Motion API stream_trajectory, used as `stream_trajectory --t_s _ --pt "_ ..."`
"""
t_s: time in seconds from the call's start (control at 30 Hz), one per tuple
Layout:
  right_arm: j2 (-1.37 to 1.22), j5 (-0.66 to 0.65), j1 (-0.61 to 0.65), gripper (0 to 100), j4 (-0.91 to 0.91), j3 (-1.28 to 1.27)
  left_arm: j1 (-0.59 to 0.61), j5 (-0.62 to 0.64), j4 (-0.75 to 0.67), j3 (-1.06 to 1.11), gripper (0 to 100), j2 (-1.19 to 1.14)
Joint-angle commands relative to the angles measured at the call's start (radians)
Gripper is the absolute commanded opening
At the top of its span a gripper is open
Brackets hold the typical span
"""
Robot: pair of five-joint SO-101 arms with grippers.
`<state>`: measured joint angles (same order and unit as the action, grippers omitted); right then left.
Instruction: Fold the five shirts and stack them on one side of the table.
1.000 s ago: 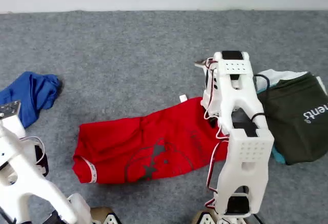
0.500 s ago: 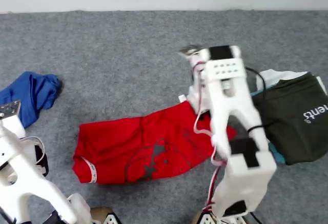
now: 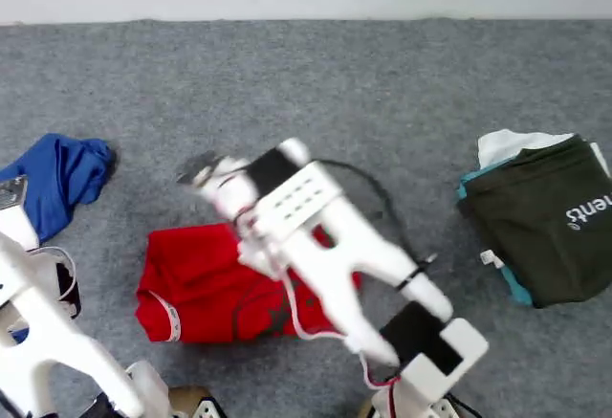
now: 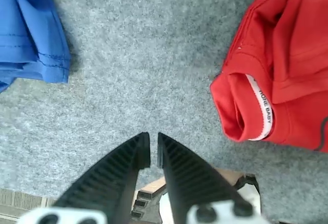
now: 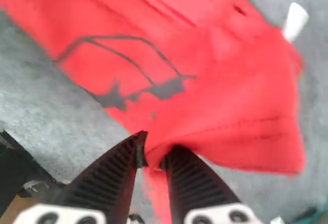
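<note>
Our right claw (image 5: pixel 152 157) pinches the red shirt (image 5: pixel 205 80); our left claw (image 4: pixel 152 149) hangs pressed together over the worktop (image 4: pixel 128 80); a blue shirt (image 3: pixel 62 179) lies at nine o'clock.

In the high view your right arm (image 3: pixel 335 246) lies across the red shirt (image 3: pixel 191 289), so the shirt's middle and right part are hidden from you. The blue shirt (image 3: pixel 62 174) runs off the left edge, and its lower part sits behind the left arm (image 3: pixel 38 332). At the right edge the dark green shirt (image 3: pixel 540 217) is cut off. The white shirt (image 3: pixel 516 141) and teal shirt (image 3: pixel 514 286) beneath it show as slivers only. In the right wrist view the red shirt spills past the top and left edges
</note>
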<state>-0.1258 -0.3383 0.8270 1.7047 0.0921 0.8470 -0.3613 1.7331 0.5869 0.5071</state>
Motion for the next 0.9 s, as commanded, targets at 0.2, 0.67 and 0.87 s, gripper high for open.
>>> stream_trajectory --t_s 0.2,0.67,0.87 --pt "-0.180 0.117 0.108 1.0 -0.074 0.233 0.008 0.009 0.021 -0.139 4 0.006" --pt "-0.530 0.176 0.239 1.0 0.030 0.697 0.008 0.009 0.021 -0.294 4 0.008" --pt "-0.607 0.176 0.263 1.0 0.050 0.786 0.080 0.009 0.021 -0.432 4 0.008"
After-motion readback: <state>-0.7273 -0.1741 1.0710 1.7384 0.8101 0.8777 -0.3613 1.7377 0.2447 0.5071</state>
